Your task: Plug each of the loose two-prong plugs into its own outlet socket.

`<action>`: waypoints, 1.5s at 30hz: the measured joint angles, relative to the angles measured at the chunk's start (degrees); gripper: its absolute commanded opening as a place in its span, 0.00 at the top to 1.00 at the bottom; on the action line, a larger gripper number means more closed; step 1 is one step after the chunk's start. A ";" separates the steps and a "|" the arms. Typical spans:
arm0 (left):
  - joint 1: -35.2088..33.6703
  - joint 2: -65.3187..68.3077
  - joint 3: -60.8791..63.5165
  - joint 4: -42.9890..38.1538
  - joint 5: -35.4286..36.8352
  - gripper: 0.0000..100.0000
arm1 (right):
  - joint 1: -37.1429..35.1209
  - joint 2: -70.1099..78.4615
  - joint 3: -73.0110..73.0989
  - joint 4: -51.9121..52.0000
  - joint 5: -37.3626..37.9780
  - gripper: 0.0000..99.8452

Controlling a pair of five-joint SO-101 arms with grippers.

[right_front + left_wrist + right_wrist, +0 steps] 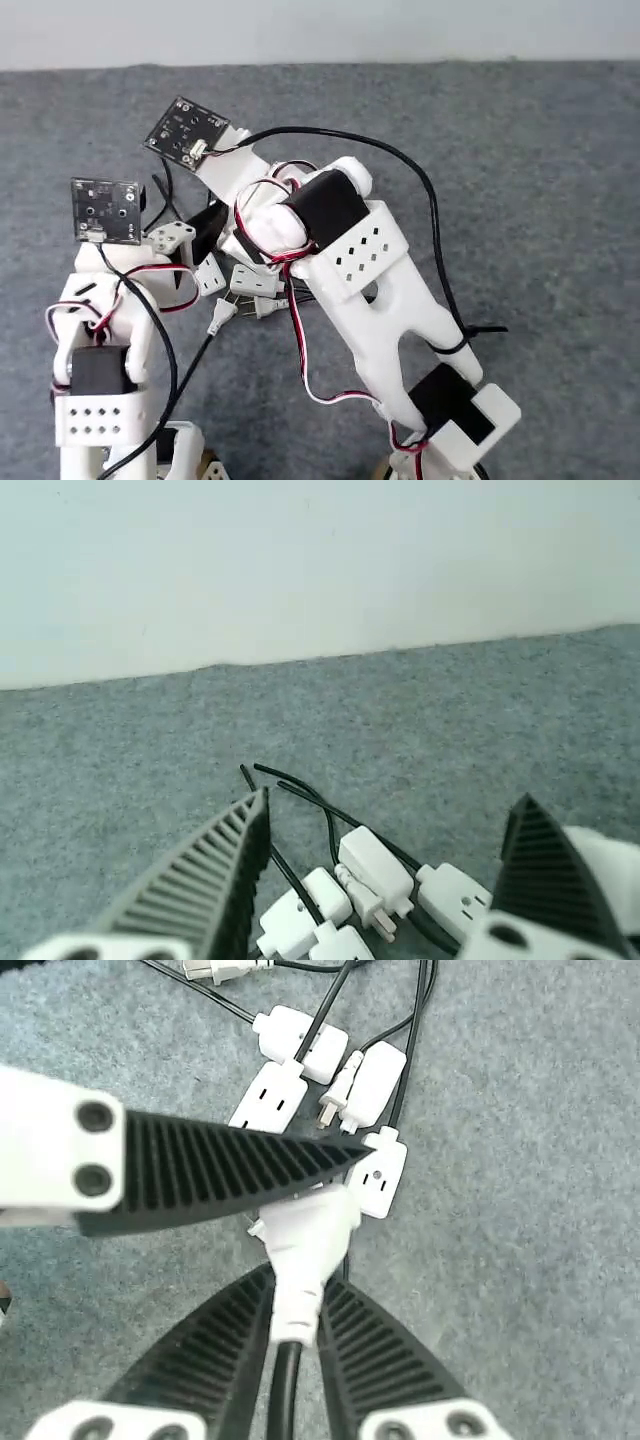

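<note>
- Grey carpet (560, 200) ran to a pale wall (300, 560).
- Right gripper (310, 1210) clamped a plug (305, 1245), tip well above the sockets.
- Left gripper (395, 800) hung wide open above the other plugs (372, 865).

One plug (305, 1235) sits in my right gripper (325, 1210), well above an outlet socket (383, 1175). Past that, a second socket (268, 1098) and a loose plug (375, 1080) lie side by side, all on the table (520, 200) before my left gripper (393, 800).
</note>
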 measured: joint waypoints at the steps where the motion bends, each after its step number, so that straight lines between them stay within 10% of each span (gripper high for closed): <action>1: 0.00 0.00 0.35 0.00 0.00 0.64 | 0.00 0.00 0.00 0.00 0.00 0.99; 19: -0.53 0.00 7.38 -3.08 -0.18 0.64 | 3.87 -0.09 8.26 -0.88 0.00 0.99; 32: -5.80 0.00 11.96 -8.18 -0.18 0.64 | 9.49 -0.09 43.08 -26.64 -0.44 0.98; 40: -5.80 0.00 12.04 -8.79 -0.18 0.64 | 9.58 -0.09 49.23 -32.09 -1.49 0.71; 45: -5.80 0.00 12.04 -8.79 -0.18 0.64 | 9.58 -0.09 49.49 -36.04 -7.12 0.73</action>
